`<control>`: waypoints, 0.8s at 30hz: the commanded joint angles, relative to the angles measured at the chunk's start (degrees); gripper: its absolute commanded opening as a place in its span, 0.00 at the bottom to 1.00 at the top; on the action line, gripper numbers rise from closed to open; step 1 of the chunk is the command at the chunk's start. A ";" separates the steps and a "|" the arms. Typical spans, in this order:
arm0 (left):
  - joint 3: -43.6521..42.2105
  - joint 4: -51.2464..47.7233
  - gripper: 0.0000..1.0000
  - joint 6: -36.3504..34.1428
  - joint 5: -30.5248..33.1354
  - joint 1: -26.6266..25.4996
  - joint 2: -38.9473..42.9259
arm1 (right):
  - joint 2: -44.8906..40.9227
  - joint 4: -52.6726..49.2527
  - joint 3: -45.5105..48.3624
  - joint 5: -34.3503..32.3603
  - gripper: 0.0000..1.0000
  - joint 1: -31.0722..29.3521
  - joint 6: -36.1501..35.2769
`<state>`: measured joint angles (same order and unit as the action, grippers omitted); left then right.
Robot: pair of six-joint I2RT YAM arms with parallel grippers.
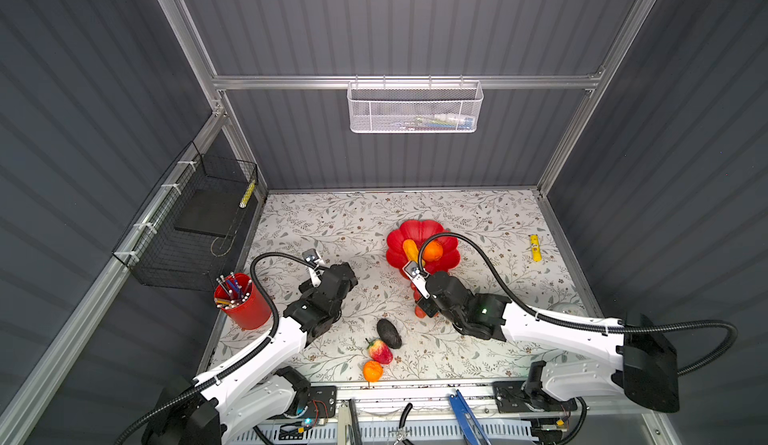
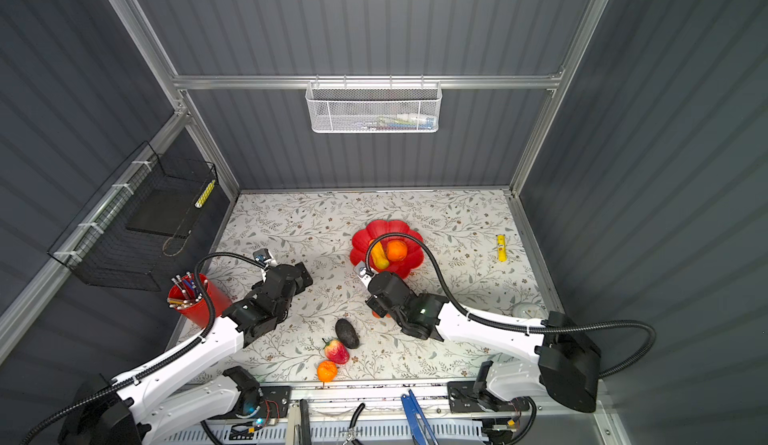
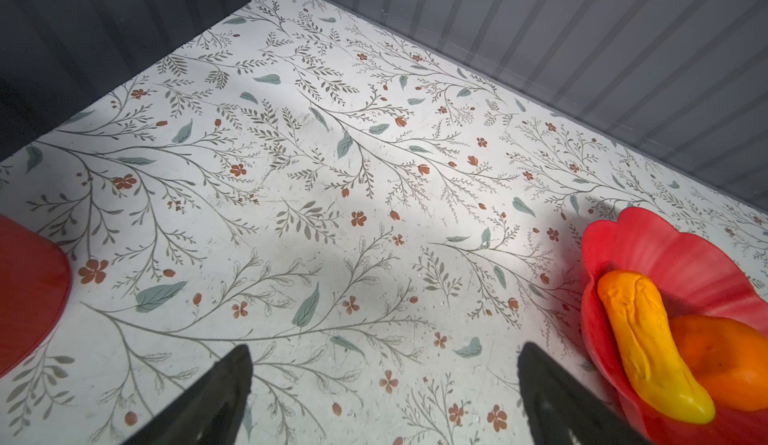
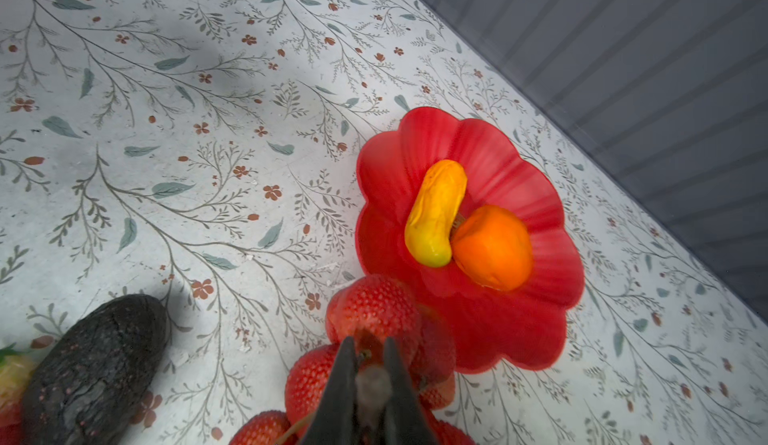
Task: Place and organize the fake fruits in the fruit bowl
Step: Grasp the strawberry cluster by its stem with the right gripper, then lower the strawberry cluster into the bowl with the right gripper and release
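Observation:
The red flower-shaped fruit bowl [image 1: 415,231] [image 4: 478,139] stands at mid-table and holds the yellow oblong fruit [image 1: 410,251] [image 4: 436,210] and the blocky orange fruit [image 1: 433,251] [image 4: 492,247]. Just in front of the bowl, my right gripper [image 4: 370,345] is shut on the stem of the red lychee bunch [image 4: 374,310] [image 1: 419,297]. The dark avocado [image 1: 389,333], the strawberry [image 1: 380,351] and the small orange [image 1: 372,371] lie near the front edge. My left gripper [image 3: 384,359] [image 1: 347,274] is open and empty over bare table, left of the bowl.
A red pen cup [image 1: 243,301] stands at the left edge beside the left arm. A small yellow tube [image 1: 535,247] lies at the right. A black wire basket [image 1: 195,222] hangs on the left wall and a white mesh basket [image 1: 415,108] on the back wall.

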<state>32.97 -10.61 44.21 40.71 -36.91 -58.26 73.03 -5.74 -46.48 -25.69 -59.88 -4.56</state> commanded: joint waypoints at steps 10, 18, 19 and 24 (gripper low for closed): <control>1.14 -0.13 1.00 0.25 -2.84 0.52 -1.30 | 4.58 -14.20 -20.56 1.24 0.00 10.22 -0.05; 1.15 -3.96 1.00 -0.61 -7.98 0.52 2.34 | 20.18 -19.80 -34.51 8.21 0.00 19.50 1.81; 1.12 -4.08 1.00 -1.08 -9.32 0.52 2.78 | 21.97 -20.34 -35.80 9.10 0.00 20.28 2.01; 2.44 -7.92 1.00 -2.75 -16.24 0.52 3.94 | 31.40 -23.48 -42.88 11.81 0.00 23.25 1.39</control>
<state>33.28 -14.59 43.29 29.67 -36.69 -55.05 101.71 -25.76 -85.45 -16.86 -37.60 -3.20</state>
